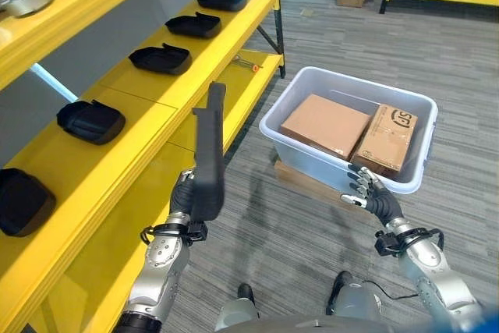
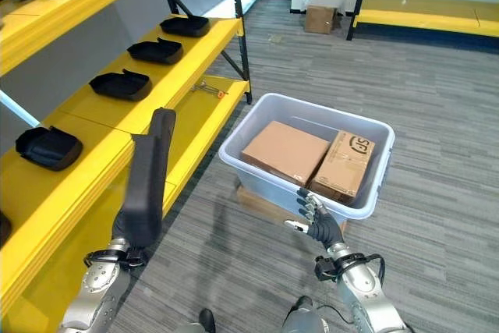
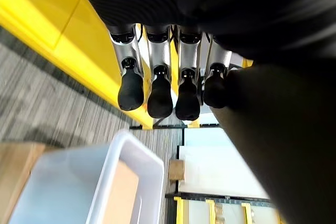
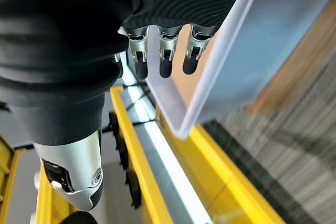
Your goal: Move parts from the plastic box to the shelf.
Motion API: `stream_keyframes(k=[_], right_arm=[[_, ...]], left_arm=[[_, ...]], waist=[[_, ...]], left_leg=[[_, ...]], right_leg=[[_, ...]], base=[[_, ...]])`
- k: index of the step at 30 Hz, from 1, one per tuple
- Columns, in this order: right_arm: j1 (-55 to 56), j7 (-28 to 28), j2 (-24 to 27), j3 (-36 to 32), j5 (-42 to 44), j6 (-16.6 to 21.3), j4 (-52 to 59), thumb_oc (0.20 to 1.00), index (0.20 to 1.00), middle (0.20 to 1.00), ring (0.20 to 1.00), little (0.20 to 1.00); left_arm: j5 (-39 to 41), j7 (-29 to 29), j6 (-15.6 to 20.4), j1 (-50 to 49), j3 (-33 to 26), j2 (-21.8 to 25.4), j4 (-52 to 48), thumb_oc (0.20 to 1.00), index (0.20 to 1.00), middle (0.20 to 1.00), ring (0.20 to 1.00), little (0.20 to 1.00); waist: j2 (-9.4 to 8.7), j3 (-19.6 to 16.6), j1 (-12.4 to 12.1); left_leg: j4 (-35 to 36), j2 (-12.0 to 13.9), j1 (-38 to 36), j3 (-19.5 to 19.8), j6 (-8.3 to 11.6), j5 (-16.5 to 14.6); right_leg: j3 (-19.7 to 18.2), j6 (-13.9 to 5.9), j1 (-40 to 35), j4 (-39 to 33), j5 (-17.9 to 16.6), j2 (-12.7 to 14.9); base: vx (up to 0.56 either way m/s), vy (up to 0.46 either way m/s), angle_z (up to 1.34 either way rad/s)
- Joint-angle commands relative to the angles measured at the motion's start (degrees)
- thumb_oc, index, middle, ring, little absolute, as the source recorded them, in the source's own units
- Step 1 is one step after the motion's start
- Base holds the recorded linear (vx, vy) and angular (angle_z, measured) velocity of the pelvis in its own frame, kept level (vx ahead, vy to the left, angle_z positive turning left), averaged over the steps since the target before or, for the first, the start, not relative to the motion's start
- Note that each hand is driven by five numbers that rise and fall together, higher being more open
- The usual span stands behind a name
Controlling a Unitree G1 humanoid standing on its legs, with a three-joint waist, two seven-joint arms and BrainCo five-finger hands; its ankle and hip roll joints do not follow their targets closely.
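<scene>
Fingers [image 3: 157, 90] of the left hand [image 1: 185, 200] are curled round the lower end of a long black part [image 1: 209, 154], holding it upright just beside the near edge of the yellow shelf [image 1: 140, 161]. The right hand [image 1: 373, 193] hangs with its fingers straight and relaxed, holding nothing, at the near rim of the plastic box [image 1: 308, 83].

As a judgement of progress: several black moulded parts [image 1: 160, 58] already lie in a row along the shelf's middle level, from near left to far, so much of the work looks done. The part in hand is not yet set down. In the box lie two cardboard cartons [image 1: 323, 124]; whether more black parts remain under or beside them I cannot tell.

The right-hand carton bears dark print, left unread here.
</scene>
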State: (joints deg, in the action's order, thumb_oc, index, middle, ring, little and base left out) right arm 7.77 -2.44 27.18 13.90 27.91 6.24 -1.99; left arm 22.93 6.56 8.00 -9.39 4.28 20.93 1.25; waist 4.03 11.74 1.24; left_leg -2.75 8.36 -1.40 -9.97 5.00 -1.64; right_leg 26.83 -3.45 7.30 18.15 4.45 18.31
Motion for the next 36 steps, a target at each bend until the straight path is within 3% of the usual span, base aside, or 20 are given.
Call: stream_keyframes(k=[1,4,7,14,16,19,20,22,24,25,26,32,36], right_arm=[[-2.26,-1.29,0.22,1.23,0.21,2.32,2.05,1.0,1.0,1.0,1.0,1.0],[-1.98,-1.7,-0.18,1.64,-0.16,1.94,2.01,1.0,1.0,1.0,1.0,1.0],[-1.65,-2.43,-1.11,2.63,-0.72,1.38,1.72,1.0,1.0,1.0,1.0,1.0],[-3.26,-2.8,-2.85,5.05,-0.69,0.98,1.24,1.0,1.0,1.0,1.0,1.0],[-4.09,-2.81,-3.88,6.4,-0.66,0.67,0.81,1.0,1.0,1.0,1.0,1.0],[-4.15,-2.77,-4.96,7.29,-0.43,0.52,0.67,1.0,1.0,1.0,1.0,1.0],[-4.06,-2.79,-5.09,7.45,-0.51,0.55,0.84,1.0,1.0,1.0,1.0,1.0],[-4.27,-3.02,-5.11,7.89,0.49,0.54,1.2,1.0,1.0,1.0,1.0,1.0],[-4.22,-3.79,-4.8,8.18,1.45,0.49,1.71,1.0,1.0,1.0,1.0,1.0],[-4.48,-4.04,-4.61,8.44,2.07,0.65,1.74,1.0,1.0,1.0,1.0,1.0],[-4.24,-4.36,-4.7,8.53,2.53,0.85,1.61,1.0,1.0,1.0,1.0,1.0],[-4.8,-4.86,-4.62,9.54,3.89,1.02,0.53,1.0,1.0,1.0,1.0,1.0],[-3.9,-4.91,-4.07,9.13,4.38,1.16,1.1,1.0,1.0,1.0,1.0,1.0]], left_arm=[[-2.76,0.28,4.43,-0.62,-4.96,2.41,-5.99,0.2,0.2,0.2,0.2,0.2],[-3.54,0.3,4.38,-1.12,-5.67,2.69,-6.66,0.2,0.2,0.2,0.2,0.2],[-5.22,0.38,4.54,-1.39,-6.38,3.24,-7.18,0.2,0.2,0.2,0.2,0.2],[-6.71,0.79,4.35,-2.2,-7.87,4.45,-8.56,0.2,0.2,0.2,0.2,0.2],[-8.05,0.85,4.33,-2.43,-8.28,5.37,-8.96,0.2,0.2,0.2,0.2,0.2],[-8.49,0.94,4.29,-1.56,-7.59,6.39,-8.58,0.2,0.2,0.2,0.2,0.2],[-8.78,0.91,4.34,-1.27,-7.08,6.73,-8.39,0.2,0.2,0.2,0.2,0.2],[-8.84,1.06,4.53,-0.33,-6.46,7.27,-7.69,0.2,0.2,0.2,0.2,0.2],[-9.43,0.93,4.53,0.53,-6.04,7.7,-7.3,0.2,0.2,0.2,0.2,0.2],[-9.58,0.8,4.45,1.11,-5.82,7.94,-7.1,0.2,0.2,0.2,0.2,0.2],[-9.65,0.61,4.4,1.21,-5.66,7.96,-7.1,0.2,0.2,0.2,0.2,0.2],[-9.74,0.65,4.5,2.32,-4.29,6.91,-6.54,0.2,0.2,0.2,0.2,0.2],[-9.82,0.51,4.68,2.29,-3.73,6.25,-6.28,0.2,0.2,0.2,0.2,0.2]], waist=[[-1.39,-1.64,-0.95],[-2.35,-1.88,-1.36],[-4.58,-2.01,-2.44],[-6.9,-1.72,-3.74],[-7.84,-1.34,-4.27],[-7.79,-0.92,-3.64],[-7.5,-0.89,-2.9],[-6.54,-0.19,-1.1],[-5.9,0.51,0.84],[-5.82,1.11,1.6],[-6.3,1.29,1.86],[-8.44,1.17,3.9],[-9.16,0.12,3.88]], left_leg=[[1.83,3.54,2.1,3.96,0.17,2.86],[1.09,2.33,2.56,4.4,-0.33,1.8],[-1.26,-0.73,5.06,5.78,-1.51,-0.56],[-5.6,-5.25,8.01,7.17,-4.2,-4.08],[-8.39,-8.02,9.65,7.19,-6.38,-4.98],[-9.94,-10.4,10.57,8.68,-7.85,-5.5],[-9.26,-11.58,10.47,10.09,-8.35,-4.86],[-8.13,-13.05,9.61,13.02,-8.81,-3.95],[-6.64,-13.81,8.67,16.43,-9.21,-2.47],[-5.59,-13.84,8.04,17.93,-9.47,-1.51],[-4.99,-14.12,7.51,18.31,-9.52,-1.27],[-4.74,-16.83,5.64,21.84,-9.42,-1.32],[-4.6,-17.7,5.13,21.99,-9.17,-1.69]], right_leg=[[-1.29,-3.05,-5.9,-4.1,-0.41,0.61],[-0.77,-3.96,-6.73,-5.49,-1.73,1.55],[0.05,-5.75,-7.95,-9.2,-5.26,3.33],[-1.28,-7.43,-8.03,-11.93,-9.5,5.54],[-2.19,-7.05,-7.41,-11.45,-11.88,7.51],[-8.43,-6.29,-5.56,-7.57,-13.19,7.78],[-12.42,-5.83,-4.2,-5.91,-14.25,6.62],[-20.92,-4.14,-1.04,-2.1,-13.01,1.2],[-28.18,-1.93,2.22,1.66,-8.83,-6.47],[-29.7,-0.65,4.81,2.45,-4.88,-12.11],[-29.33,-0.31,5.72,1.92,-4.04,-14.09],[-32.06,-1.18,7.58,-4.61,-6.6,-22.06],[-34.01,-0.97,2.97,-9.49,-6.56,-21.77]], base=[[0.02,0.166,0.27],[0.02,0.16,0.26],[-0.01,0.187,0.3],[-0.01,0.162,0.13],[-0.04,0.253,0.12],[0.0,0.242,0.27],[0.01,0.208,0.48],[0.02,0.185,1.14],[0.04,0.136,1.16],[0.07,0.072,0.84],[0.08,0.02,0.73],[0.07,-0.034,0.36],[0.07,-0.045,0.3]])
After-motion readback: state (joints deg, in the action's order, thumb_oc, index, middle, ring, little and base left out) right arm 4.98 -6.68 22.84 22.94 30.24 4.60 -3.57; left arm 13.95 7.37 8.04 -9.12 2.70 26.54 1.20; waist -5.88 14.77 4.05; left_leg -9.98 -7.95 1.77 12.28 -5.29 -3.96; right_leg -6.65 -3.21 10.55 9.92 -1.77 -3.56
